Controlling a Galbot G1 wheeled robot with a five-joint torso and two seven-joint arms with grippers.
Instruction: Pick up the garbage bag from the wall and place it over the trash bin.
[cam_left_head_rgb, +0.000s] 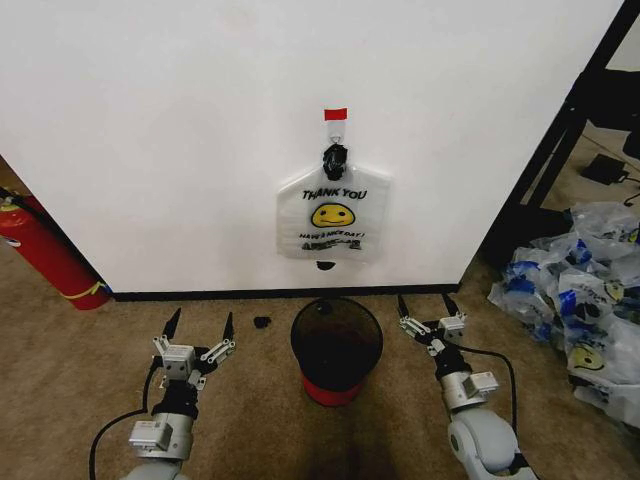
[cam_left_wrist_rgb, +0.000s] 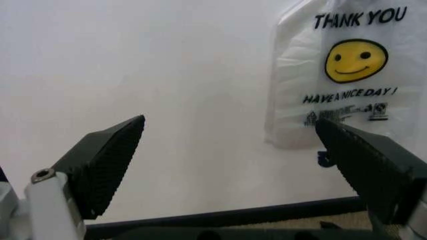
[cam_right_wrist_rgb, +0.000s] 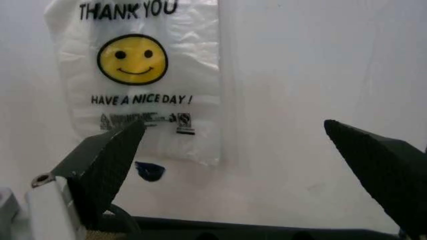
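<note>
Thin, see-through white plastic: the garbage bag (cam_left_head_rgb: 333, 214), hanging flat against the wall (cam_left_head_rgb: 180, 130) from a small hook (cam_left_head_rgb: 335, 127) under a strip of red tape (cam_left_head_rgb: 335, 114), handles bunched into a dark knot at the hook. Printed with black "THANK YOU", a yellow smiley face and "HAVE A NICE DAY!". Directly beneath, on the brown carpet and near the black baseboard (cam_left_head_rgb: 200, 295), the trash bin (cam_left_head_rgb: 336, 345), round, dark see-through body on a red base, mouth open and unlined. Flanking the bin, low and well below the bag: left gripper (cam_left_head_rgb: 199, 331) to its left, right gripper (cam_left_head_rgb: 424, 306) to its right, both pointing at the wall, jaws of each spread wide and holding nothing. Seen from the wrist views, bag ahead and above the black ribbed fingers (cam_left_wrist_rgb: 107, 160), untouched. Farther out, a red fire extinguisher (cam_left_head_rgb: 45, 250) at the left edge and a heap of similar bags (cam_left_head_rgb: 575, 290) at the right.

Judged as the very start: the pick not yet begun, bag not yet off the hook. Next move likely calling for one arm to rise to the knotted handles, close on the thin film without tearing it, and lift up and off the hook before lowering toward the bin.
</note>
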